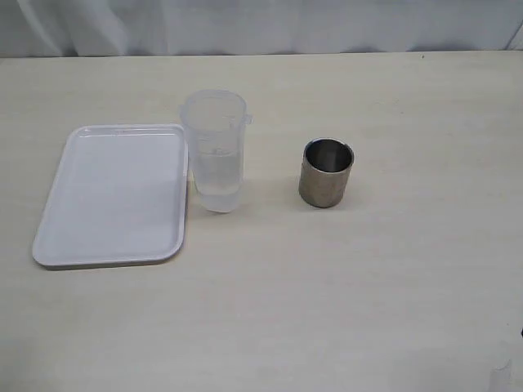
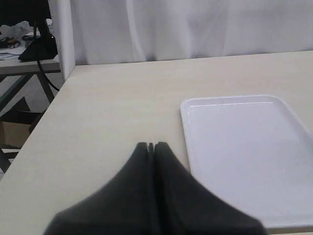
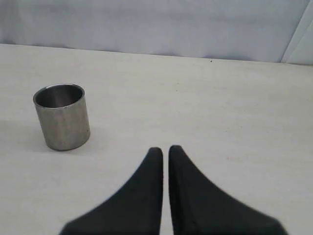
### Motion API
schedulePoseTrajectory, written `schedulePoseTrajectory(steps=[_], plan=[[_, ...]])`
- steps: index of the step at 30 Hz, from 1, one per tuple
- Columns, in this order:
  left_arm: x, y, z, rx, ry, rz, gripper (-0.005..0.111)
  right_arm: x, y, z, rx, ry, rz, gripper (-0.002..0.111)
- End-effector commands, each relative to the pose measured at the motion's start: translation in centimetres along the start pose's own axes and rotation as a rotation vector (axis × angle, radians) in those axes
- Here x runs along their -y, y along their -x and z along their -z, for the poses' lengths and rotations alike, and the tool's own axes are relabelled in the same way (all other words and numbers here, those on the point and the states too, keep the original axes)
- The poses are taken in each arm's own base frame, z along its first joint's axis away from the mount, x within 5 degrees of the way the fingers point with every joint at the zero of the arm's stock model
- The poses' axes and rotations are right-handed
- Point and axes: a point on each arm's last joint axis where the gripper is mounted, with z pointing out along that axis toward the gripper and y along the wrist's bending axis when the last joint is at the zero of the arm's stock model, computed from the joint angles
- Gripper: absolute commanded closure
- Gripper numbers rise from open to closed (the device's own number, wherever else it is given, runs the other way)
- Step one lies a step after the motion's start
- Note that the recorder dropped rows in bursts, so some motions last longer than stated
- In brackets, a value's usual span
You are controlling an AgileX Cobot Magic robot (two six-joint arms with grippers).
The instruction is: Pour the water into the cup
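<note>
The steel cup (image 1: pixel 327 172) stands upright on the table, right of centre; the right wrist view shows the cup (image 3: pixel 62 116) too, dark inside. Left of it stands a taller translucent beaker (image 1: pixel 215 151) with clear water (image 1: pixel 217 181) in its lower part. Neither arm shows in the exterior view. My left gripper (image 2: pixel 151 145) is shut and holds nothing, hovering over the table beside the tray. My right gripper (image 3: pixel 165 149) is shut with only a thin slit between its black fingers, empty, and well apart from the cup.
A white rectangular tray (image 1: pixel 114 194) lies left of the beaker, almost touching it; the tray (image 2: pixel 244 156) also fills part of the left wrist view. A white curtain (image 1: pixel 261 24) hangs behind the table's far edge. The table's left edge (image 2: pixel 46 112) drops off to a cluttered area.
</note>
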Motion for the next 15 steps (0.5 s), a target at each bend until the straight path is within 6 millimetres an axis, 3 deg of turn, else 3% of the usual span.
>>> schedulePoseTrajectory(steps=[1, 10, 15], plan=[[0.0, 0.1, 0.0, 0.015, -0.006, -0.003, 0.107, 0.0, -0.1, 0.0, -0.001, 0.0, 0.002, 0.104], [0.0, 0.1, 0.0, 0.023, -0.006, -0.003, 0.107, 0.0, -0.1, 0.0, 0.002, -0.002, 0.008, 0.104], [0.0, 1.3, 0.1, 0.149, 0.001, -0.002, 0.107, 0.0, 0.3, 0.0, 0.045, 0.0, 0.008, 0.104]])
